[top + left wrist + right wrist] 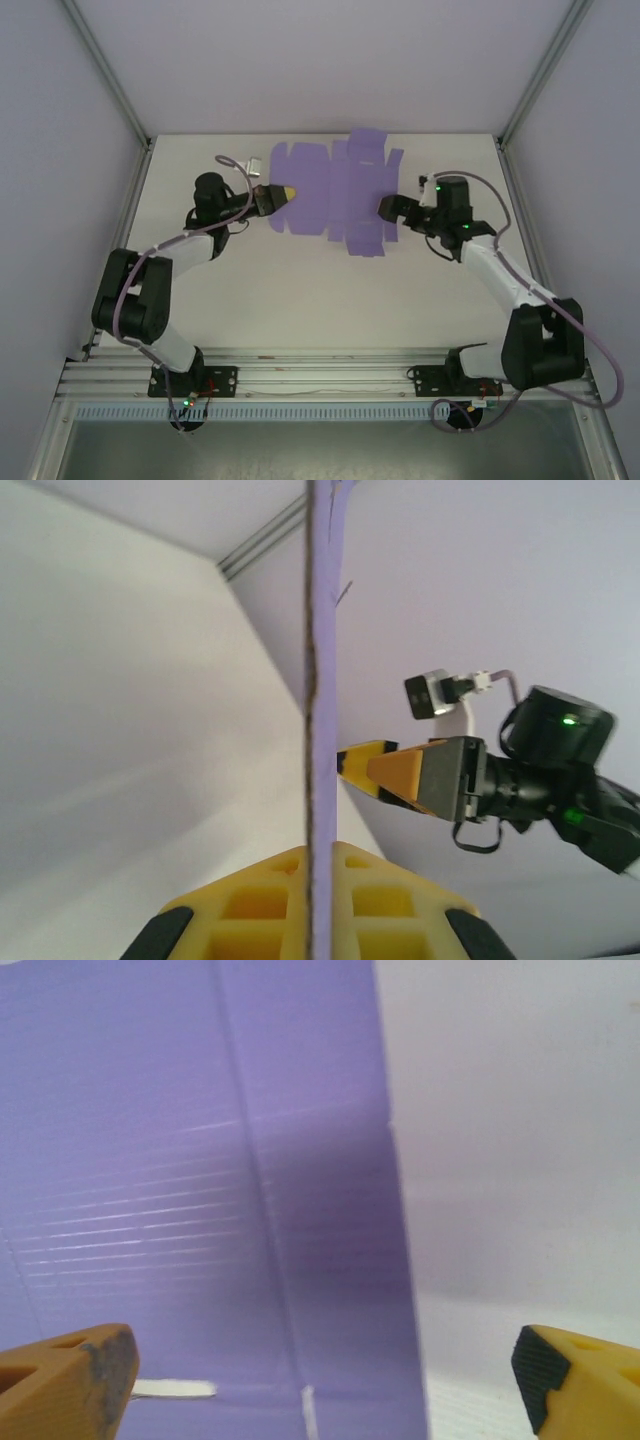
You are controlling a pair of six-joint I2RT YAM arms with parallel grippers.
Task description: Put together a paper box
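my left tool (284, 193) pinching edge of flat lavender die-cut paper sheet (335, 195), right tool (386, 207) spread wide at opposite edge

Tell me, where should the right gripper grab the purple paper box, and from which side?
Probably its right edge, coming in from the right. The paper box is a thin flat sheet, so only an edge fits between fingers. The left gripper pinches the left edge, and the right gripper is open beside the right flaps.
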